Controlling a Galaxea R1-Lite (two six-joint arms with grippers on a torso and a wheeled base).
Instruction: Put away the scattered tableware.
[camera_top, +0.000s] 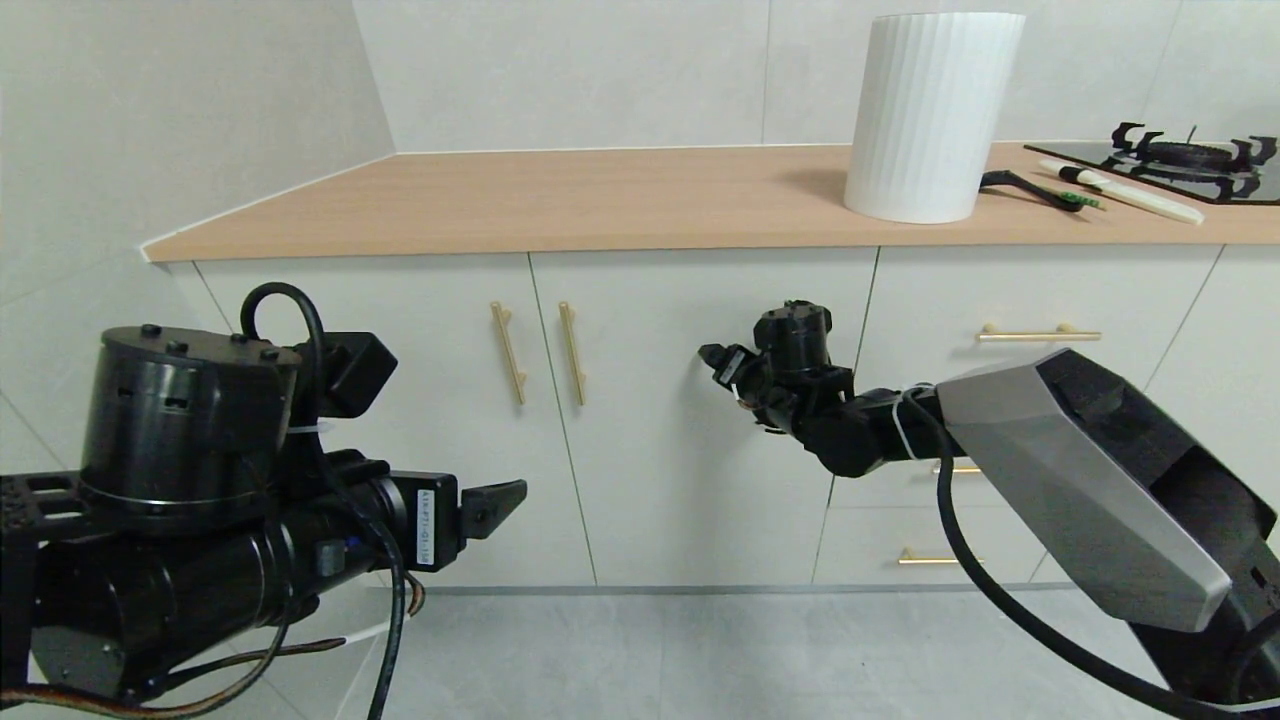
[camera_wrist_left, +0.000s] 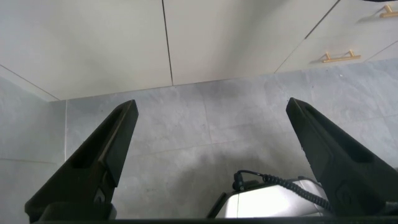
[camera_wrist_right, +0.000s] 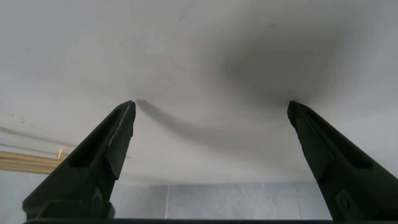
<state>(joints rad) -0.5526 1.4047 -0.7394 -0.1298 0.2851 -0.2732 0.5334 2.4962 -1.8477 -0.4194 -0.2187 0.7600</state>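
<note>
Cabinet doors (camera_top: 690, 420) stand below the wooden counter (camera_top: 560, 200). On the counter, a ribbed white container (camera_top: 930, 115) hides one end of the black-and-green utensil (camera_top: 1045, 192). The hob (camera_top: 1190, 160) is cut off at the edge. The right gripper (camera_wrist_right: 211, 109) is spread close to a door, and the left gripper (camera_wrist_left: 211, 109) is spread above the floor (camera_wrist_left: 186, 124). The white utensil (camera_top: 1135, 192) lies by the hob.

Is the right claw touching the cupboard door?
Cannot tell. The right wrist view shows the right gripper close to the cabinet door, yet neither contact nor gap plainly.
</note>
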